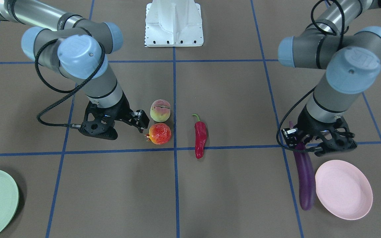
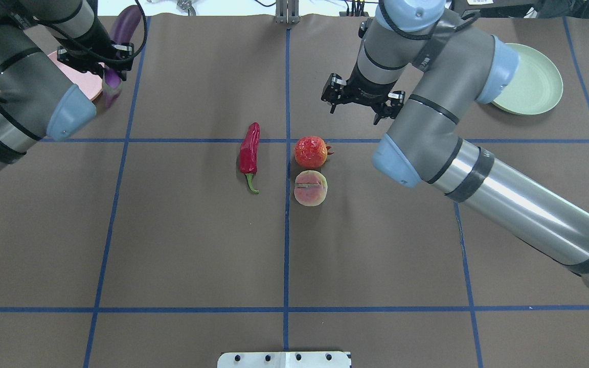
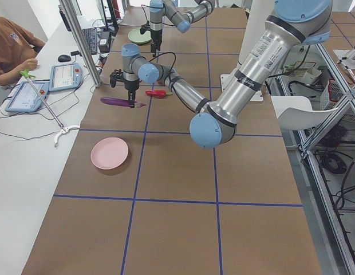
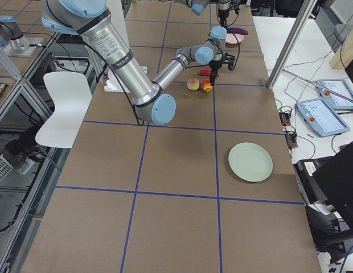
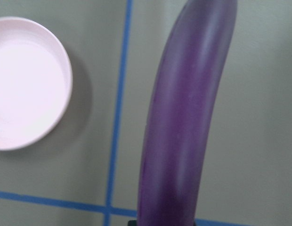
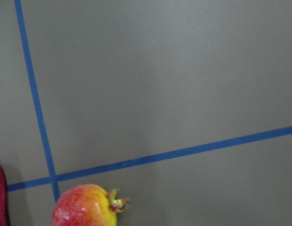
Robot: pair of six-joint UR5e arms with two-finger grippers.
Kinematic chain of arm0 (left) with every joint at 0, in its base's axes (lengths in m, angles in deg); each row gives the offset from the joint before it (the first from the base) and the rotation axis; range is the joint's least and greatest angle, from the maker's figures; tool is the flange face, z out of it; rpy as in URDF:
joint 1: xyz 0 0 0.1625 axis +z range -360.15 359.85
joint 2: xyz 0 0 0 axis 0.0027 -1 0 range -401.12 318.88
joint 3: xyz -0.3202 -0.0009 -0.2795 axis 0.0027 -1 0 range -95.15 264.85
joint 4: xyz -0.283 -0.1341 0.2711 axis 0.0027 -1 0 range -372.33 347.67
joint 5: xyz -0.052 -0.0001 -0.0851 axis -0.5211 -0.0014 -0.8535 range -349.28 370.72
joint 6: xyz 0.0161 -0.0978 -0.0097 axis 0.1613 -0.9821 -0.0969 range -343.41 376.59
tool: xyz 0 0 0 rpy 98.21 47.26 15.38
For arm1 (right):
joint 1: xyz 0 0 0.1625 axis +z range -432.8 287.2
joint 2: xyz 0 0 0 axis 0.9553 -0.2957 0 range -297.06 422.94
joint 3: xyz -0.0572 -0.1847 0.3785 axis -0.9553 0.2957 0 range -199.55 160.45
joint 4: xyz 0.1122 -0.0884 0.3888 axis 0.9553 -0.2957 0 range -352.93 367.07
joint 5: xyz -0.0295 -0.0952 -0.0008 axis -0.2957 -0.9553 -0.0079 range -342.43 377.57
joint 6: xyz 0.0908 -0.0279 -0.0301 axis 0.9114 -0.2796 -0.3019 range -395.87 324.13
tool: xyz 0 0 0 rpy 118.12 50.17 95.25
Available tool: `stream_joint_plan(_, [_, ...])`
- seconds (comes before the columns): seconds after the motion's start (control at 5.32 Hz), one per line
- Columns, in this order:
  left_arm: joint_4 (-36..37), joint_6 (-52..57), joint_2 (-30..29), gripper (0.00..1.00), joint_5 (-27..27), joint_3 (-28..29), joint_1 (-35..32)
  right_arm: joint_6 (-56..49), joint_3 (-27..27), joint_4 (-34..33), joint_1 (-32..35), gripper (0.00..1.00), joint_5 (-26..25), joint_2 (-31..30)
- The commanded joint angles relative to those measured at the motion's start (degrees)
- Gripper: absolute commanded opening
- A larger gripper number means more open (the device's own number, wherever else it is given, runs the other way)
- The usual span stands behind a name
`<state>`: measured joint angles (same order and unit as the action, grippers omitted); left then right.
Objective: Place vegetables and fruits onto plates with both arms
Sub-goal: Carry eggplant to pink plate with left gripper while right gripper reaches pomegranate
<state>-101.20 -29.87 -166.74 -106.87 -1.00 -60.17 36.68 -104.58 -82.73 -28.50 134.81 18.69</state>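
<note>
The eggplant [image 5: 183, 122] fills my left wrist view, running straight out from the jaws. The left gripper [image 1: 304, 144] is clenched on it near one end, and the pale pink plate [image 5: 23, 84] sits just off to one side of those jaws, not under them. I judge the placing is not yet done. The right wrist view shows no fingers, but the overhead does: the right gripper [image 2: 361, 102] is spread wide and empty just beside the pomegranate [image 2: 311, 152], likely lining up. The mint green plate [image 2: 535, 87] lies well outboard.
</note>
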Motion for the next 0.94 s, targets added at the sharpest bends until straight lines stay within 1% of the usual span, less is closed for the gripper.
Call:
stream_joint_plan(0.0, [-5.3,9.5,-0.2,0.0,0.0,11.3,-5.8,3.8,9.0,6.3,-3.0,0.99,-3.2,4.5])
stream_joint_plan(0.19, [-12.4,10.8,-0.3,0.0,0.3,18.9,-6.8,4.3,11.5,6.4,-4.0,1.0,-3.5,6.3])
stream_joint_plan(0.38, [-14.3,11.7,-0.5,0.0,0.8,22.0,-7.0,4.4,12.3,6.4,-5.2,0.99,-4.8,6.3])
stream_joint_plan(0.56, [-14.6,11.7,-0.6,0.0,1.0,23.7,-6.9,4.6,12.3,6.1,-5.5,0.99,-4.9,6.3])
stream_joint_plan(0.75, [-14.7,13.2,-0.6,0.0,2.6,24.9,-6.8,4.6,12.3,6.0,-6.1,1.0,-4.9,6.1])
